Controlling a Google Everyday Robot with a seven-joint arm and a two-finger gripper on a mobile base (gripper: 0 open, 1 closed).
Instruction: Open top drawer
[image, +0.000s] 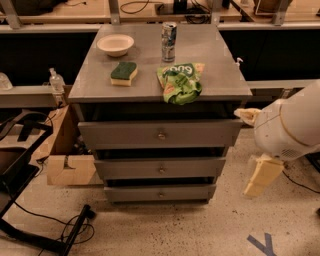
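The top drawer (125, 134) is the widest grey front of three, with a small round metal knob (161, 135) at its centre. A dark gap shows between it and the cabinet top (210, 60). The mid-width drawer (130, 168) and the narrowest drawer (135, 193) sit below it. My white arm (292, 122) is at the right of the cabinet. Its cream-coloured gripper (261, 176) hangs low beside the cabinet's right side, level with the top drawer, and touches nothing.
On the cabinet top stand a white bowl (115, 44), a green-and-yellow sponge (123, 73), a drink can (169, 41) and a green chip bag (181, 82). A cardboard box (67, 160) and black cables (60, 225) lie at the left on the floor. Desks run behind.
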